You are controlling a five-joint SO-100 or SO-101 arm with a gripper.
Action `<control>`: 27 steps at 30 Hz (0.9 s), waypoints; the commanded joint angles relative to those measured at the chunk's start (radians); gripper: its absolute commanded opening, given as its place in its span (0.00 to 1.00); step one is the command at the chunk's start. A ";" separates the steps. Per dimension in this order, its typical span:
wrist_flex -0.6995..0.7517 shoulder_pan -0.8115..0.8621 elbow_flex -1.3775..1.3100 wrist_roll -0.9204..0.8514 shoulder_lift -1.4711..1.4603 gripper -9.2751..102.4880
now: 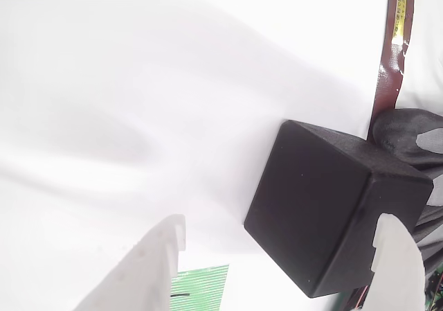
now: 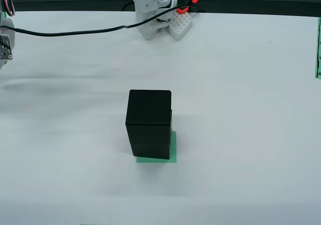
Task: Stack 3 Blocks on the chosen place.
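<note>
In the view that rides on the gripper, one black block [image 1: 325,214] lies on the white table, right of centre. My gripper [image 1: 280,221] is open, its white fingers [image 1: 156,269] spread wide with nothing between them. The right fingertip overlaps the block's lower right corner in the picture; I cannot tell whether they touch. In the view from above, a stack of black blocks [image 2: 149,109], at least two high, stands upright on the chosen place [image 2: 173,152]. That green striped patch peeks out at the stack's right and front.
The arm's white base [image 2: 155,9] and a black cable [image 2: 75,33] sit at the table's far edge. A green striped strip [image 2: 318,49] lies at the right edge. The gripper view shows a green striped piece [image 1: 204,287], a dark brown strip [image 1: 391,68] and dark grey cloth [image 1: 408,138].
</note>
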 commanded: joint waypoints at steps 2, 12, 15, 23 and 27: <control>-0.009 0.032 -0.023 0.008 0.008 0.37; -0.006 0.058 -0.051 0.006 -0.029 0.36; -0.002 0.057 -0.072 0.008 -0.032 0.35; 0.020 0.055 -0.067 -0.002 -0.044 0.21; 0.063 0.046 -0.043 -0.014 -0.037 0.16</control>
